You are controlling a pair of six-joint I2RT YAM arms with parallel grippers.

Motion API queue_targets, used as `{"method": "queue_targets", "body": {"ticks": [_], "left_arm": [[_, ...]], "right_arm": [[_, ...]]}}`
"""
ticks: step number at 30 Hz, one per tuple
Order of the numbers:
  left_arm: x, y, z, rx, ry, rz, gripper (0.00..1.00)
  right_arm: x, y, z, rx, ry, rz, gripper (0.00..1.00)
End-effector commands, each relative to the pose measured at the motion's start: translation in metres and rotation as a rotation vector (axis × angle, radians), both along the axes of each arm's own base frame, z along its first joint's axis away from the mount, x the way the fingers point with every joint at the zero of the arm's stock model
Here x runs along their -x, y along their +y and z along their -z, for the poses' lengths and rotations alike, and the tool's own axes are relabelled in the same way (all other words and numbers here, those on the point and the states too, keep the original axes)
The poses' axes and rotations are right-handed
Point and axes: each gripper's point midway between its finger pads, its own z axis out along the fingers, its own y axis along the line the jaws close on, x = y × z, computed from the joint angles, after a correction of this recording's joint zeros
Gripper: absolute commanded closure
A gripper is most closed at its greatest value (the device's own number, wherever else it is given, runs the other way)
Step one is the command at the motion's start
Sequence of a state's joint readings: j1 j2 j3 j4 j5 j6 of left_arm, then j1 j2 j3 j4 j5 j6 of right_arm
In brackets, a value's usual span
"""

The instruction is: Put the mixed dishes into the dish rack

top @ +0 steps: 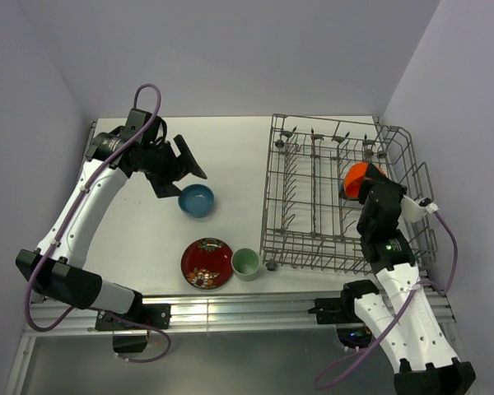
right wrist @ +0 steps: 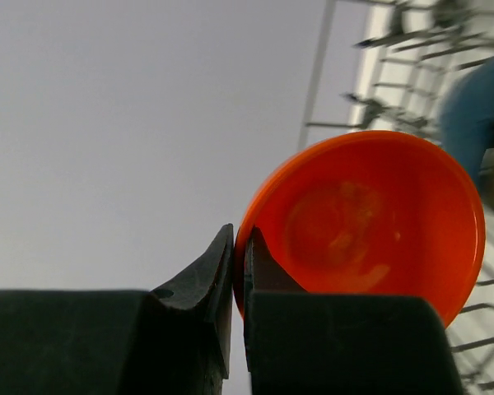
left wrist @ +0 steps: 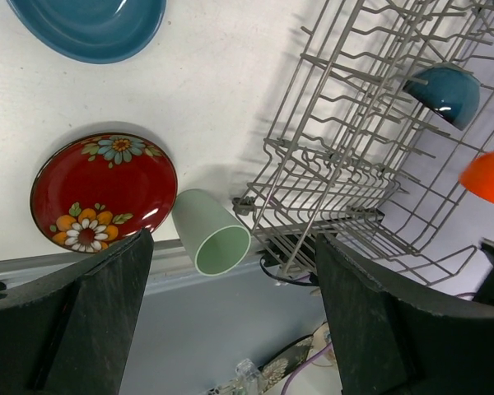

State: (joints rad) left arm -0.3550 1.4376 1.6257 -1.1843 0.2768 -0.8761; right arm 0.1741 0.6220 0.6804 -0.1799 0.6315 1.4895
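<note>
Glossy orange-red bowl (right wrist: 370, 226), rim pinched by right gripper (right wrist: 239, 247)
Over dish rack (top: 346, 247) at right; left gripper (top: 177, 169) spread wide by blue bowl (top: 196, 200), centre-left.

The top camera sat high up behind both arms and looked down on the whole table (top: 230, 148) from far away. The left wrist camera sat just behind the left pincer (left wrist: 232, 243) and looked out between its two dark fingers (left wrist: 90, 321). Past the pincer it saw the red plate (left wrist: 103, 193), green cup (left wrist: 206, 230), blue bowl (left wrist: 90, 25) and a corner of the dish rack (left wrist: 354, 164). The top view showed these too. The right wrist camera sat right behind the right pincer (right wrist: 239, 239), very close to the orange-red bowl (right wrist: 370, 222) at its tips. That bowl showed in all three views.
</note>
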Motion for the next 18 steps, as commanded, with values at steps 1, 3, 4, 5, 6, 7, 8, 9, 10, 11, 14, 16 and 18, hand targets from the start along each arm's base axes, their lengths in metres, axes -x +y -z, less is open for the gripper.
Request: {"method": "queue_targets", "body": {"ticks": [1, 3, 4, 5, 6, 7, 8, 9, 10, 11, 14, 16, 18], "left_arm": [[-0.001, -0.005, -0.009, 0.039, -0.050, 0.034, 0.15], [0.000, -0.006, -0.008, 0.047, -0.053, 0.035, 0.15], [0.000, -0.006, -0.009, 0.045, -0.055, 0.036, 0.15], [-0.001, -0.005, -0.008, 0.041, -0.058, 0.035, 0.15], [-0.001, -0.005, -0.008, 0.040, -0.059, 0.033, 0.15], [-0.002, -0.005, -0.009, 0.043, -0.066, 0.033, 0.15], [-0.002, -0.005, -0.009, 0.044, -0.069, 0.034, 0.15], [-0.002, -0.005, -0.009, 0.045, -0.069, 0.033, 0.15], [-0.002, -0.006, -0.008, 0.045, -0.066, 0.036, 0.15], [-0.002, -0.006, -0.007, 0.045, -0.064, 0.037, 0.15], [-0.002, -0.006, -0.007, 0.050, -0.069, 0.039, 0.15], [-0.002, -0.007, -0.006, 0.052, -0.066, 0.040, 0.15], [-0.002, -0.008, -0.006, 0.056, -0.067, 0.037, 0.15]], "right_arm": [[0.004, -0.021, 0.006, -0.022, -0.013, 0.071, 1.00], [0.005, -0.026, 0.018, -0.005, 0.018, 0.079, 1.00], [0.006, -0.032, 0.022, -0.001, 0.025, 0.098, 1.00], [0.006, -0.035, 0.027, 0.014, 0.039, 0.102, 1.00], [0.004, -0.035, 0.030, 0.018, 0.044, 0.086, 1.00], [0.004, -0.042, 0.032, 0.021, 0.045, 0.106, 1.00], [0.003, -0.043, 0.033, 0.036, 0.049, 0.104, 1.00], [0.003, -0.044, 0.034, 0.042, 0.045, 0.103, 1.00], [0.001, -0.046, 0.035, 0.046, 0.045, 0.103, 1.00], [0.001, -0.047, 0.036, 0.065, 0.052, 0.101, 1.00], [-0.002, -0.049, 0.039, 0.077, 0.050, 0.094, 1.00], [-0.006, -0.049, 0.045, 0.087, 0.061, 0.077, 1.00], [-0.008, -0.049, 0.043, 0.102, 0.044, 0.059, 1.00]]}}
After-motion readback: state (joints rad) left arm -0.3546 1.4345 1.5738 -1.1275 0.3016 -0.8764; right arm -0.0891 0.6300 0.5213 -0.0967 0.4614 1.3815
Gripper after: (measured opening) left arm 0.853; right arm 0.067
